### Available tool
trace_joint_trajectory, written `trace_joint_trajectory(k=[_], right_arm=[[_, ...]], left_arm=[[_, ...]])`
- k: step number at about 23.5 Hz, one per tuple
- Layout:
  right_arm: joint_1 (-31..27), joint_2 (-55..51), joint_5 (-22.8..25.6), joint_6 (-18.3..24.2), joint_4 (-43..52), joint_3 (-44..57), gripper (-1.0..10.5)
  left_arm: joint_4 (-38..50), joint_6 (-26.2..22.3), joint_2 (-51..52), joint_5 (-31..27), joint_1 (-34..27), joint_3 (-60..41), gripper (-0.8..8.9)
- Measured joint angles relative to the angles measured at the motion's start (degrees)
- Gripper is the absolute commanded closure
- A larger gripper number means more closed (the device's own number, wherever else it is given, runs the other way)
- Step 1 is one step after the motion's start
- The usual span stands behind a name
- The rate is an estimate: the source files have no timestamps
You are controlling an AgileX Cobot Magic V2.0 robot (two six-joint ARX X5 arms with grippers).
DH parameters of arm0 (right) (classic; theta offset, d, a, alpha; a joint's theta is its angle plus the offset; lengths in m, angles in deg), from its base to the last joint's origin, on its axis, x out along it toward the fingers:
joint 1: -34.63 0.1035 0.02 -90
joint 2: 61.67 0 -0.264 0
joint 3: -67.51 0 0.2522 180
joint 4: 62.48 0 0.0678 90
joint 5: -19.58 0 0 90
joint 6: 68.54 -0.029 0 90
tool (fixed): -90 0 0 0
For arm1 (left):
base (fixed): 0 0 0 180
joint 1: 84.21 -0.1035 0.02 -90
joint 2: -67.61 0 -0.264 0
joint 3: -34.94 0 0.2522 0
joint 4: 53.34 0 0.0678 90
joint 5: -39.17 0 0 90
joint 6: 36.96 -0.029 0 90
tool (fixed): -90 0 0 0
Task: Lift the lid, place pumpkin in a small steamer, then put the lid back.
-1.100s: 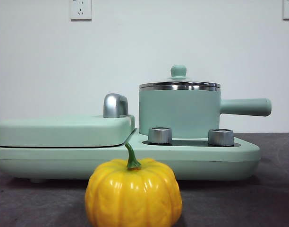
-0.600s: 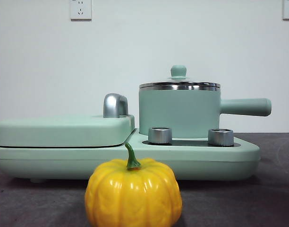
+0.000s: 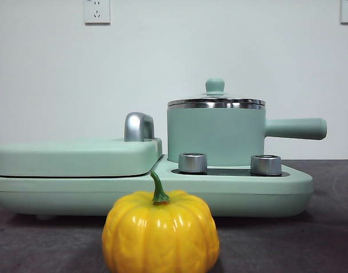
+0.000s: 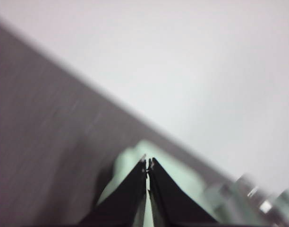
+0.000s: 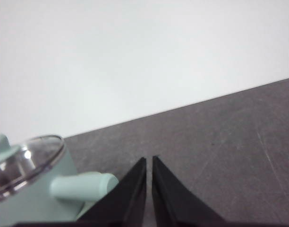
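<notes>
The yellow-orange pumpkin with a green stem sits on the dark table at the front, before the appliance. Behind it the small steamer, a mint-green pot with a long side handle, stands on the appliance's right half. The lid with its mint knob rests on the pot. In the right wrist view the steamer and lid show to one side of my right gripper, which is shut and holds nothing. My left gripper is shut and empty over a blurred mint edge. Neither arm appears in the front view.
The wide mint-green appliance base carries two silver knobs and a closed flat grill cover with a steel hinge handle. A white wall with sockets stands behind.
</notes>
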Motion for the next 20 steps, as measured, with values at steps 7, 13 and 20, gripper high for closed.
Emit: trace_joint_trajectory(k=[7,13,20], right_arm=[[0.0,0.0,-0.6,-0.9,-1.1,-4.9,9.3],[0.0,1.4,-1.2,0.1,-9.6,-13.2,9.3],[0.0,6.8,-1.2,5.5,-15.2,-22.2,9.3]], left_arm=[[2.8,-1.1,0.0,-0.5,0.0,1.4,8.05],[-2.2,-2.6,-0.1,-2.4,0.0,8.6,8.04],[-15.3,-8.7,-4.2,-2.6,0.0,18.2,8.04]])
